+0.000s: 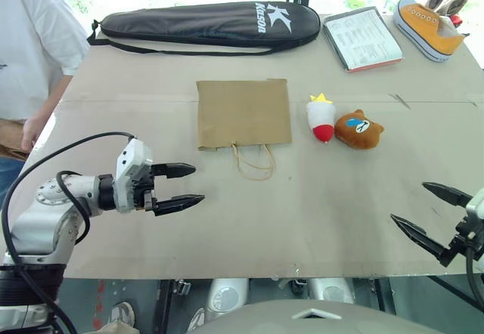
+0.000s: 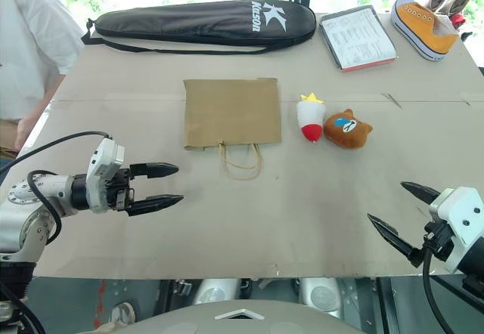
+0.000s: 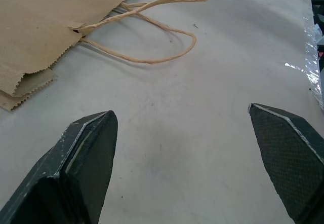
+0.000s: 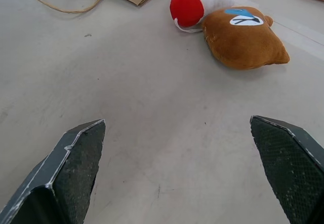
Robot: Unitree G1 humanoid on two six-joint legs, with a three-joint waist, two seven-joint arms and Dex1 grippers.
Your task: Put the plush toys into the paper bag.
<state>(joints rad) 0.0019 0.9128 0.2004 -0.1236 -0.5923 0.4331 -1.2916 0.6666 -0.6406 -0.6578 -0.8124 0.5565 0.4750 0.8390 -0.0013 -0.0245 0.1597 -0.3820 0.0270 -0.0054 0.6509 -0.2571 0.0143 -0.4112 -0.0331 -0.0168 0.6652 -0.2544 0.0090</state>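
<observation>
The long black racket case point(image 1: 212, 23), lying at the table's far edge well beyond the fingers of both grippers, carries white lettering reading "Kason" beside a large star-like logo (printed sideways). The print on the booklet point(image 1: 363, 38) next to it is too small to read.

- The left hand point(image 1: 188, 185) has two black pointed fingers on a white block, with a silver-grey metal arm behind.
- A black cable loops over that arm.
- The right hand point(image 2: 398, 216) looks the same: black fingers, white housing.
</observation>
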